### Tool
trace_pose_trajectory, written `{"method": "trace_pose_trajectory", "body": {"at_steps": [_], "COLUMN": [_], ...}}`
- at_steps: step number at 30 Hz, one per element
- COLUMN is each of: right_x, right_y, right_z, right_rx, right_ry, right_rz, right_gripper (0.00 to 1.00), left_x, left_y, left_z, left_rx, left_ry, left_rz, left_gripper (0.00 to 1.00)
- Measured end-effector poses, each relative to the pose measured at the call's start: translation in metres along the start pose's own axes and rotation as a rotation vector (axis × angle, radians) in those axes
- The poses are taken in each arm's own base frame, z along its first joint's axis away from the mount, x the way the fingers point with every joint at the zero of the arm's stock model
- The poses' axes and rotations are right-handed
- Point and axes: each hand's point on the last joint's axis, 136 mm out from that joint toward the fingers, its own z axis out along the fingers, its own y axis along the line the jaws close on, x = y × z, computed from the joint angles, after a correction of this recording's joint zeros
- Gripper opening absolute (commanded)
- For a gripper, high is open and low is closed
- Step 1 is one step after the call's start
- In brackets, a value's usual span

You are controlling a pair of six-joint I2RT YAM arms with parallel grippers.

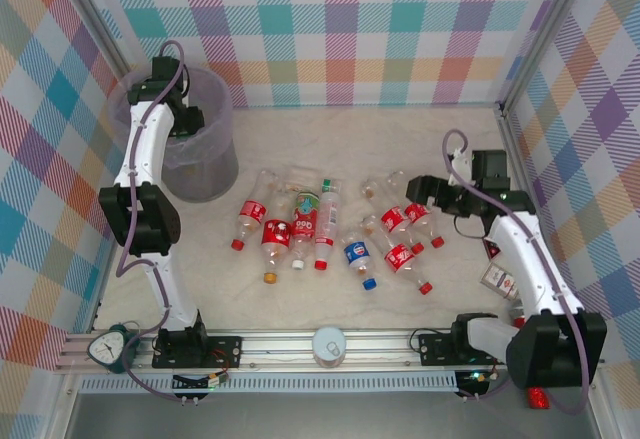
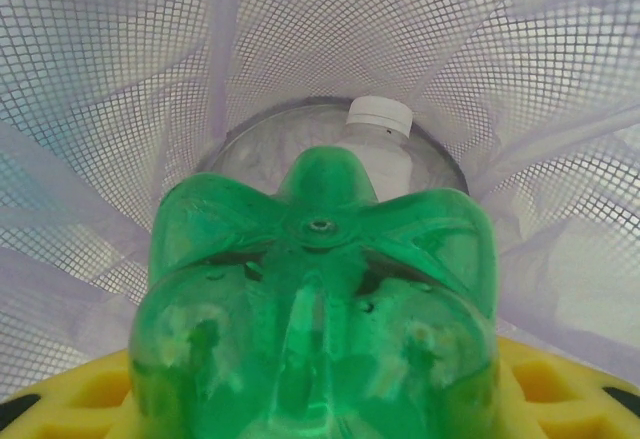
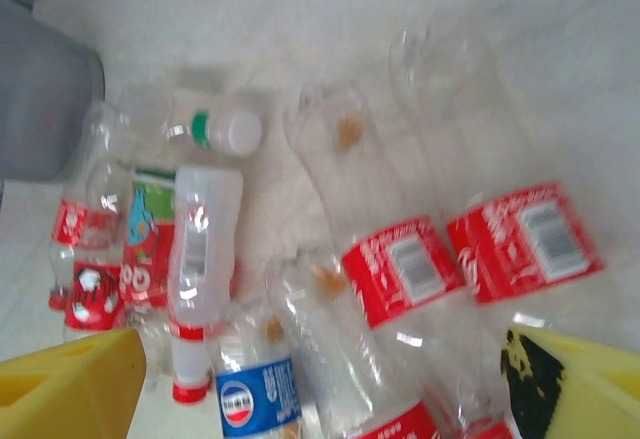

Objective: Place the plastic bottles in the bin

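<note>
Release is the step in hand: the green bottle (image 2: 320, 299) is clamped between the yellow fingers (image 2: 70, 394) of the left gripper (image 1: 163, 87), hung base-up over the bin (image 1: 215, 154) (one clear bottle (image 2: 385, 149) lies at its bottom). The fingers are best opened wide above the middle, so the liner (image 2: 560, 289) is not snagged. The right gripper (image 1: 422, 197) is held spread above the red-labelled bottles (image 3: 400, 259) on the table (image 1: 300, 299).

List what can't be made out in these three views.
- Left wrist: the green bottle hides most of the bin floor, so its contents can't be counted.
- Top external: the left arm covers part of the bin mouth.
- Right wrist: blur leaves labels unreadable; the right pincer is cut off below.
</note>
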Motion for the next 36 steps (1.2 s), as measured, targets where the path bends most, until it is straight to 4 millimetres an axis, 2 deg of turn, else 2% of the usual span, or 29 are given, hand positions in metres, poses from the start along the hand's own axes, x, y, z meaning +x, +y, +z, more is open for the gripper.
{"method": "trace_pose_trajectory", "body": {"at_steps": [3,6,11,15,21,26,30,36], "right_x": [-0.036,-0.06,-0.064,-0.055,-0.038,-0.006,0.013,0.035], "right_y": [0.007,0.011,-0.005,-0.015,-0.021,-0.039,-0.06,-0.085], "right_z": [-0.01,-0.019,-0.029,-0.031,-0.026,-0.011,0.001,0.025], "right_rx": [0.004,0.014,0.046,0.061,0.071,0.109,0.178,0.272], "right_ry": [-0.065,-0.116,-0.144,-0.135,-0.088,0.007,0.078,0.179], "right_rz": [-0.018,-0.033,-0.015,0.008,0.021,0.064,0.104,0.129], "right_gripper": [0.92,0.92,0.92,0.91,0.9,0.89,0.87,0.79], "left_x": [0.0,0.001,0.003,0.005,-0.005,-0.014,-0.022,-0.027], "left_y": [0.0,-0.001,-0.001,0.0,0.002,0.005,0.01,0.012], "left_z": [0.0,0.0,0.0,-0.004,-0.018,-0.041,-0.079,-0.155], "left_rx": [0.002,0.005,0.006,0.005,0.003,0.006,0.011,0.069], "left_ry": [0.0,0.005,0.013,0.022,-0.008,-0.052,-0.13,-0.288], "left_rz": [0.002,0.003,0.006,0.011,0.017,0.014,-0.005,-0.073], "left_gripper": [0.64,0.74,0.79,0.81,0.86,0.93,0.95,0.96]}}
